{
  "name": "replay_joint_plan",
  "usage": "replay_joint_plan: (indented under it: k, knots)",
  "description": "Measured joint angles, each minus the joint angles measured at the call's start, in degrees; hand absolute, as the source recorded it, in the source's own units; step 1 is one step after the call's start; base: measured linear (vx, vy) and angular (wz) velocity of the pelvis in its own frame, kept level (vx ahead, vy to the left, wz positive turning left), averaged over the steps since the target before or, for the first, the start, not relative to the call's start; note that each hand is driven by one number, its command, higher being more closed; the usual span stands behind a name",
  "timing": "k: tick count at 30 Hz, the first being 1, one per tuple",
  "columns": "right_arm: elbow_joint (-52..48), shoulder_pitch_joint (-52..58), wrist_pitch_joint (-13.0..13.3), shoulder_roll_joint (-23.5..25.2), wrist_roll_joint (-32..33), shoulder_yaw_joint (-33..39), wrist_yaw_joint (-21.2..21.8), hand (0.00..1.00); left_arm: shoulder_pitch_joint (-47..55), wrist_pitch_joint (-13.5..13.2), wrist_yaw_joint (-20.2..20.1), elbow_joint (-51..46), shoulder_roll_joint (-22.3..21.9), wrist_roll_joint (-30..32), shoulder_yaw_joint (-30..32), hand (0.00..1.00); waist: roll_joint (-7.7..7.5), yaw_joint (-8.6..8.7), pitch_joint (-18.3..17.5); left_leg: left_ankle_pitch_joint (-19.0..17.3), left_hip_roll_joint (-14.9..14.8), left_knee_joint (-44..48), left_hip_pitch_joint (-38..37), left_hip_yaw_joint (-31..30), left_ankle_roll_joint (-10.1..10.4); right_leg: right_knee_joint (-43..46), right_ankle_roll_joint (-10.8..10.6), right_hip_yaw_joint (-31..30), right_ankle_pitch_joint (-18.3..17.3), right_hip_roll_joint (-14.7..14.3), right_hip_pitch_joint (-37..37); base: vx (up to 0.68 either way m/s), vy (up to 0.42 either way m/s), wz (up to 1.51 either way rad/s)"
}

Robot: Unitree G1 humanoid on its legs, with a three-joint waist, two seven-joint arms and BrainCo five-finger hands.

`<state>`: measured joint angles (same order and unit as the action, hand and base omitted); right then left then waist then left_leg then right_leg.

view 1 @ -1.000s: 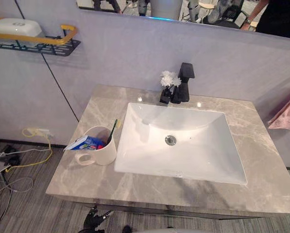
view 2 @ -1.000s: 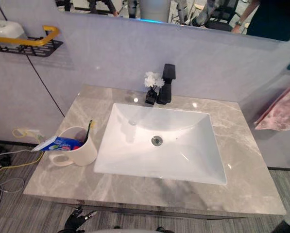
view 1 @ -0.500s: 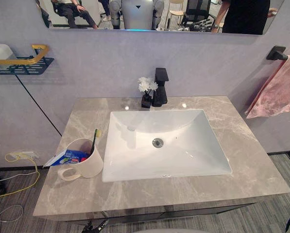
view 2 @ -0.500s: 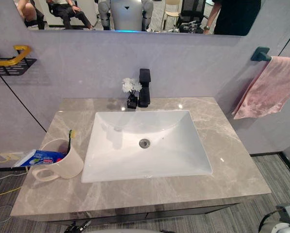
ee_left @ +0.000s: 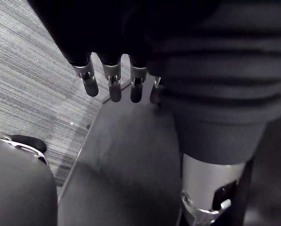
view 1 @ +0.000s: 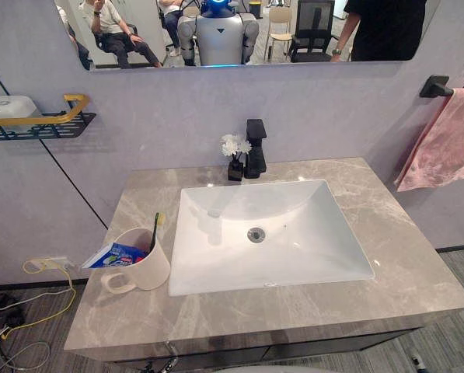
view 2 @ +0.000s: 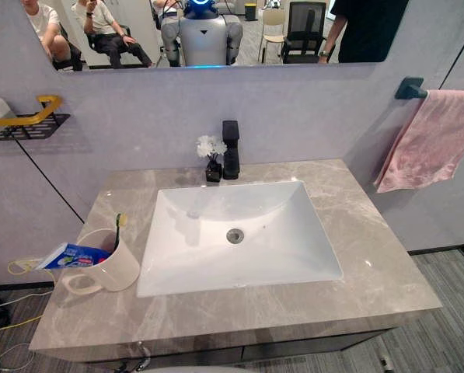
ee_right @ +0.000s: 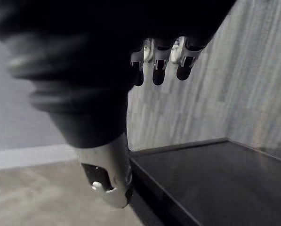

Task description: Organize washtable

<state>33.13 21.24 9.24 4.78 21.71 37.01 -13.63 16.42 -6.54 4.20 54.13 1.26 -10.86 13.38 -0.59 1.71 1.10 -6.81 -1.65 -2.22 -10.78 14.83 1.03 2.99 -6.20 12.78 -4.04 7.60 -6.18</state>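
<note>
The left hand (ee_left: 114, 87) and right hand (ee_right: 158, 70) wear dark ribbed covers over silver, dark-tipped fingers (ee_left: 135, 88).

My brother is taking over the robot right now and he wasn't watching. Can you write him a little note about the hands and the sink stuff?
Left hand: fingers straight, holding nothing, hanging low by the cabinet.
Right hand: fingers relaxed, empty, also down low.
Things: the mug stands at the left end of the counter, beside the sink. The toothbrush and toothpaste are in it, and the tube pokes out sideways.
Done: brush and paste look gathered in the mug.
Left: probably little; maybe straighten the tube or shift the mug in from the edge.
</note>
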Motion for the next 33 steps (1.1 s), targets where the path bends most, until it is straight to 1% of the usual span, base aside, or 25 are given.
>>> replay_joint_plan:
  k: [1,3,5,6,9,11,13,16,18,21,23,28,29,33]
  knots:
    - [1.61,0.6,-0.8,-0.02,-1.03,-1.26,1.79,0.0,-0.16,-0.44,-0.18,0.15,0.26,0.06,-0.56,0.0,-0.13,-0.4,-0.02,0.53,0.16,-0.61,0.01,-0.48,0.0,-0.25,-0.02,0.46,-0.01,0.05,0.0,0.02,-0.01,0.17]
    - [5.75,1.07,-1.57,0.02,-2.89,-2.98,4.21,0.0,-0.98,-1.3,-0.45,1.35,1.17,0.21,-2.34,0.0,-0.28,-1.0,-0.04,1.7,0.42,-1.88,-0.13,-1.72,0.12,-0.8,-0.05,1.51,-0.01,0.09,-0.19,0.04,-0.013,0.26]
    - [9.3,0.89,-2.71,-0.05,-4.94,-4.73,5.95,0.0,-1.84,-1.38,-0.52,2.75,1.64,0.34,-2.77,0.0,-0.41,-1.04,0.02,1.84,0.54,-1.93,-0.17,-2.89,0.23,-1.39,-0.07,2.75,0.0,0.16,-0.99,0.05,-0.027,0.32]
    - [11.21,0.68,-3.29,-0.14,-6.03,-5.66,6.52,0.0,-2.02,-1.39,-0.51,3.31,2.03,0.37,-3.46,0.0,-0.5,-1.01,0.06,1.84,0.6,-1.91,-0.42,-3.72,0.24,-1.89,-0.07,3.3,0.0,0.15,-1.72,0.03,-0.03,0.29]
    - [14.92,0.17,-3.56,-0.32,-8.38,-6.69,7.68,0.0,-3.07,-1.42,-0.54,4.93,2.68,0.59,-4.33,0.0,-0.65,-1.16,0.08,1.85,0.7,-1.92,-0.65,-5.24,0.27,-2.91,-0.12,4.51,0.03,0.1,-2.8,0.01,-0.03,0.22]
    - [16.21,-0.26,-3.62,-0.52,-9.18,-7.55,7.76,0.0,-3.22,-1.44,-0.54,4.97,2.98,0.83,-4.55,0.0,-0.9,-1.18,0.25,1.91,0.68,-1.92,-0.56,-5.5,0.39,-3.18,-0.14,4.7,0.05,0.02,-2.97,0.0,-0.028,0.1]
    - [18.88,-1.79,-3.72,-0.81,-10.6,-10.04,8.15,0.0,-4.45,-1.39,-0.6,6.11,4.63,2.74,-6.49,0.0,-1.91,-1.05,1.02,2.29,0.68,-1.91,-0.47,-7.02,0.98,-3.42,-0.14,6.09,0.05,-0.05,-3.65,-0.02,-0.054,0.24]
    - [21.66,-3.49,-3.67,-1.25,-11.04,-11.81,9.23,0.0,-5.26,-1.39,-1.3,6.16,5.49,4.32,-6.96,0.0,-2.82,-1.43,1.95,2.53,0.67,-1.84,-0.51,-7.56,1.25,-3.63,-0.17,6.27,0.14,-0.37,-3.65,-0.01,-0.031,0.11]
    - [22.46,-4.47,-3.71,-1.41,-11.09,-12.75,9.57,0.0,-5.27,-1.38,-1.49,6.2,6.07,4.42,-7.66,0.0,-2.84,-1.32,2.38,2.6,0.74,-1.82,-0.18,-7.97,1.16,-4.16,-0.26,6.55,0.4,-0.45,-3.73,-0.04,-0.036,0.09]
    - [24.29,-5.67,-3.59,-1.83,-11.14,-13.87,10.08,0.0,-5.3,-1.36,-1.48,6.46,6.92,4.42,-8.54,0.0,-3.6,-1.07,2.88,2.71,1.02,-1.79,-0.08,-9.13,0.99,-5.16,-0.41,7.62,0.62,-0.47,-4.63,-0.01,-0.023,0.17]
    - [24.55,-5.9,-3.57,-2.09,-11.14,-14.84,10.11,0.0,-5.34,-1.42,-1.47,6.46,7.04,4.41,-8.54,0.0,-3.79,-1.21,3.13,2.71,1.11,-1.81,0.03,-9.38,0.99,-5.24,-0.42,7.63,0.63,-0.43,-4.67,0.0,-0.008,0.09]
    - [25.85,-7.86,-3.49,-2.8,-11.2,-15.73,10.62,0.0,-6.42,-1.37,-1.47,7.25,7.48,4.42,-8.76,0.0,-3.45,-1.09,5.39,2.71,1.67,-1.78,0.04,-9.81,0.98,-5.74,-0.49,7.94,0.69,-0.35,-5.08,-0.01,-0.005,0.03]
    - [26.23,-8.23,-3.52,-3.02,-11.21,-16.11,10.66,0.0,-6.45,-1.39,-1.46,7.23,7.54,4.42,-8.77,0.0,-3.88,-1.05,5.58,2.71,1.66,-1.78,-0.01,-9.84,0.98,-5.94,-0.52,7.98,0.77,-0.37,-5.24,-0.01,-0.026,0.06]
    - [26.27,-8.57,-3.51,-3.45,-11.63,-17.27,10.66,0.0,-6.48,-1.38,-1.45,7.24,7.65,4.43,-8.84,0.0,-3.95,-1.07,6.36,2.71,1.76,-1.78,0.06,-10.02,0.98,-6.54,-0.51,8.42,0.87,-0.41,-5.61,0.0,-0.015,0.04]
